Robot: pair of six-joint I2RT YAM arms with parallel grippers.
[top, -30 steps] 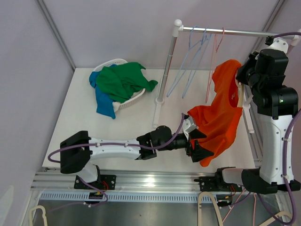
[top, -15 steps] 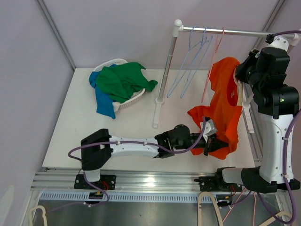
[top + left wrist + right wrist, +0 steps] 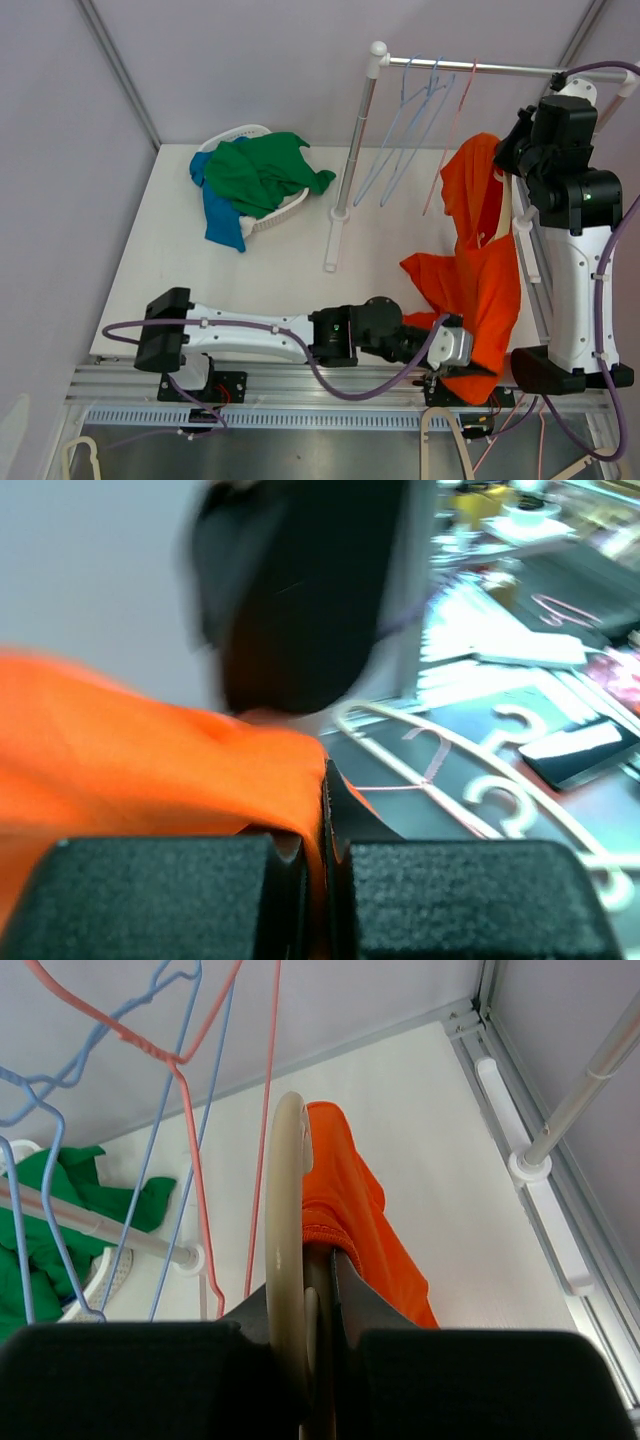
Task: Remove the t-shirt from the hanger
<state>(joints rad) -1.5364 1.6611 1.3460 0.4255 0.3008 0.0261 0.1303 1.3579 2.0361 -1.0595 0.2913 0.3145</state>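
Removal partly done. The orange cloth t-shirt [image 3: 485, 270] hangs partly on the cream curved plastic hanger [image 3: 283, 1220]. The right gripper [image 3: 322, 1335] has its fingers clamped on the hanger. The left gripper [image 3: 325, 845] has its fingers pinched together on the shirt's hem at the near edge of the white bench [image 3: 200, 260]. The collar has yet to be freed.

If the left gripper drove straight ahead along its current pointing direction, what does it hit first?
Past the orange t-shirt pinched in its fingers, the left gripper faces the right arm's black base, probably the first contact. The wrist view is blurred, so depth is uncertain.
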